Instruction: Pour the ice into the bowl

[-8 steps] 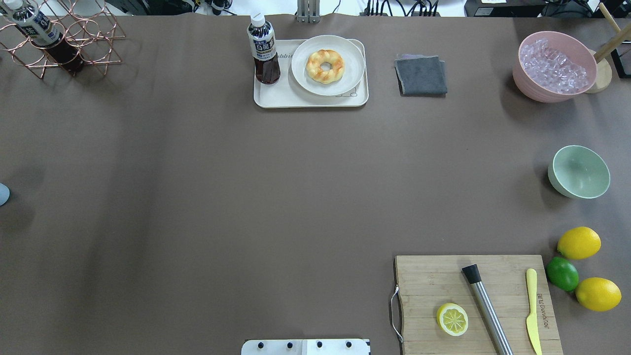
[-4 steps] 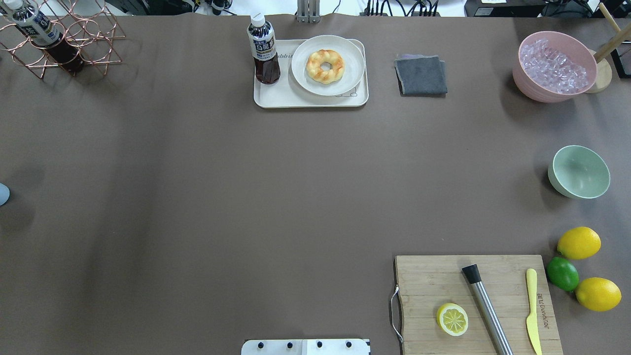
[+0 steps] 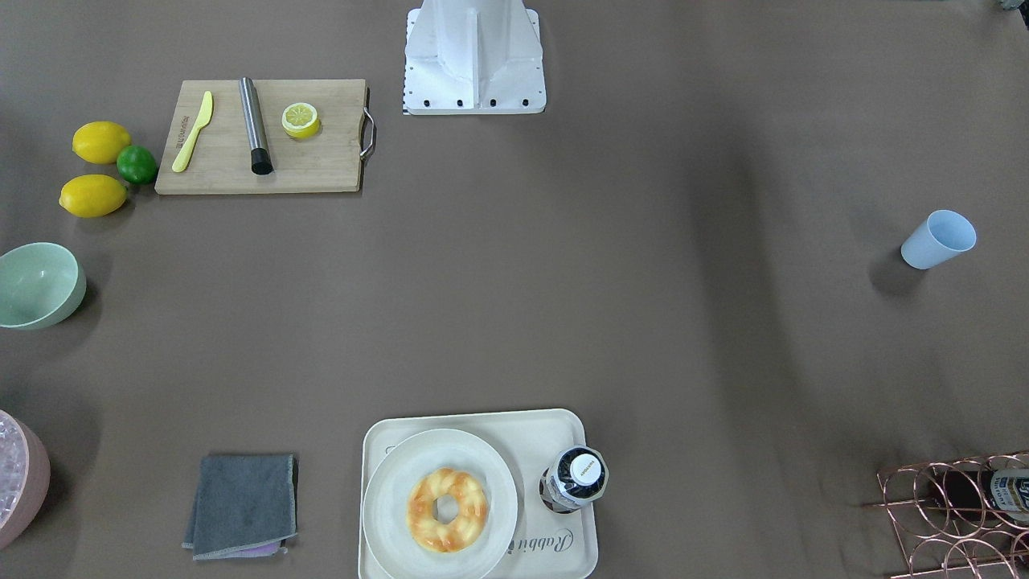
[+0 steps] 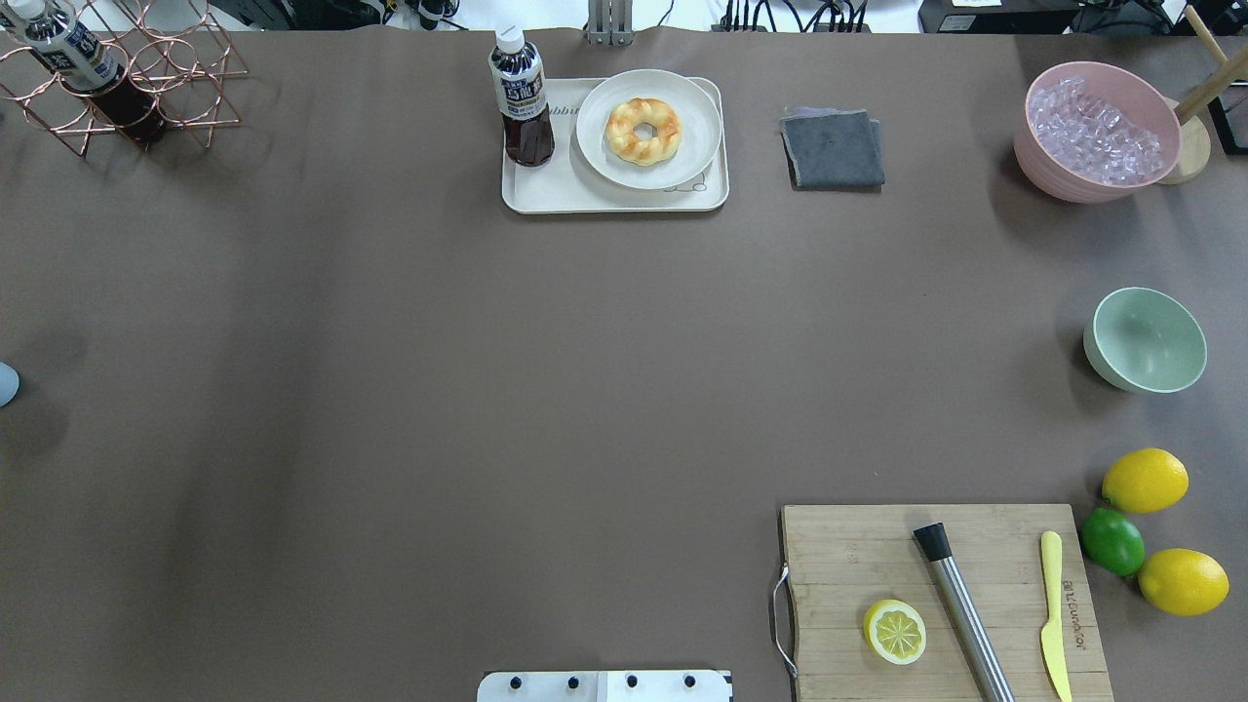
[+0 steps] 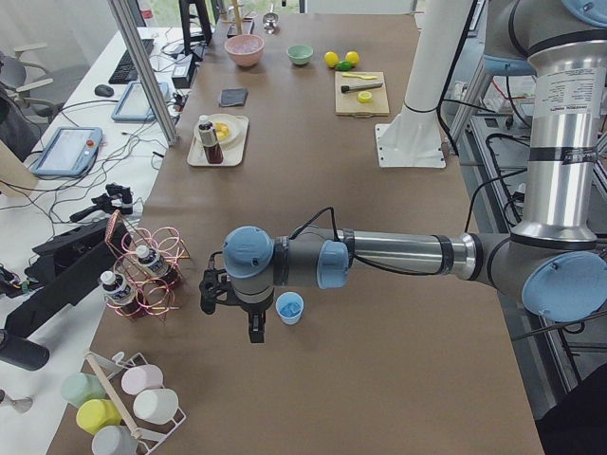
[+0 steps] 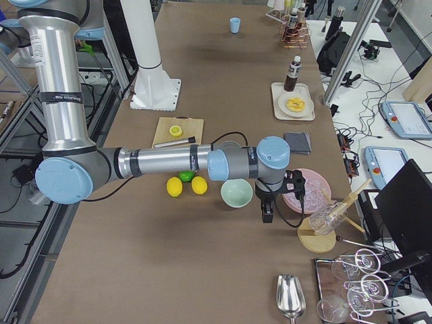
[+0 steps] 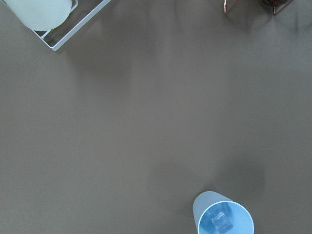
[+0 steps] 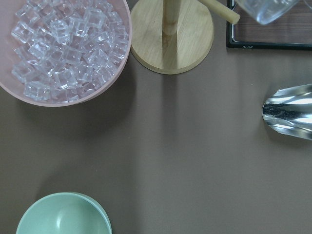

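The job has not really started yet. The ice (image 7: 223, 223) is down in the pale blue cup (image 7: 224, 220), which stands upright on the table at the robot's left end. I can make out one clear cube in there for sure. The mint-green bowl (image 4: 1146, 339) sits far away at the other end of the table, and it is empty inside. The pink tub (image 4: 1097, 132) full of ice is near the bowl, but that is not the ice for this job. The left claw (image 5: 230, 313) hangs over the table just beside the blue cup. The cup stands by itself and is not in the claw. This claw shows only in the side picture, and it is wide open. The right claw (image 6: 273, 202) hangs close to the bowl and the pink tub. It also shows only from the side, and it is wide open and has hold of nothing. I think what is left is almost everything: grab the cup, carry it all the way across to the bowl, and tip the ice in. Next to the pictures from a second ago, the top view looks just the same. The bowl, the tub and the edge of the cup are all in the same spots.
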You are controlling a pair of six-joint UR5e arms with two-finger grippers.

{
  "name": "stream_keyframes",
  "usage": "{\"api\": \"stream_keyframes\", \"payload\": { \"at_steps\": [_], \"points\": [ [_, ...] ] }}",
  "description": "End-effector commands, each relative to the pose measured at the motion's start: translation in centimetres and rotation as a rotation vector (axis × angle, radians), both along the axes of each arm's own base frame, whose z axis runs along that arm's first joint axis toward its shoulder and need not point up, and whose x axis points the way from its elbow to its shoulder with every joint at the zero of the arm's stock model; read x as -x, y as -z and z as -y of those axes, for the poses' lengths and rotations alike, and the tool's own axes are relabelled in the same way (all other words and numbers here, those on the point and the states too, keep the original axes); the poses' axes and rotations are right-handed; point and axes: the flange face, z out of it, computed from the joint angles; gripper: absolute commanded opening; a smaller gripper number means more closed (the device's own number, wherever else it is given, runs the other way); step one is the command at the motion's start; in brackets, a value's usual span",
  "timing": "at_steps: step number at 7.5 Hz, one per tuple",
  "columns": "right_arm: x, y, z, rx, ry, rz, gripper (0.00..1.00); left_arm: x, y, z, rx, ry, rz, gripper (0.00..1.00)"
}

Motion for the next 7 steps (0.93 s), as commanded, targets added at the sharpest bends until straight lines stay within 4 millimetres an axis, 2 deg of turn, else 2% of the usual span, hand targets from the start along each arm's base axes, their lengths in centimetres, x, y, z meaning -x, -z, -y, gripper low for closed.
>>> {"api": "stream_keyframes", "payload": {
  "at_steps": [1,2,3,4,5,6,7],
  "points": [
    [3.1,-1.1,0.2,0.006,0.039,0.001,0.98,-1.4,3.0,0.3,0.062,0.081,-0.004,0.97],
    [4.7,-1.5,0.4,0.008,0.053,0.002,0.98,-1.6,4.3,0.8,0.077,0.129,0.097,0.97],
    [6.7,-1.7,0.4,0.005,0.085,-0.002,0.98,-2.8,5.2,0.9,0.089,0.167,0.228,0.97],
    [8.9,-1.9,0.8,-0.013,0.123,-0.001,0.98,-3.4,5.3,1.1,0.146,0.237,0.232,0.97],
    [10.2,-2.1,0.7,-0.015,0.141,0.000,0.98,-3.6,5.9,1.1,0.173,0.281,0.224,0.97],
    [11.7,-2.2,0.8,-0.014,0.168,-0.001,0.98,-3.6,7.3,1.0,0.200,0.350,0.209,0.97],
    [12.9,-2.0,0.8,-0.018,0.177,-0.009,0.98,-5.1,9.4,1.1,0.249,0.442,0.203,0.97]
  ]
}}
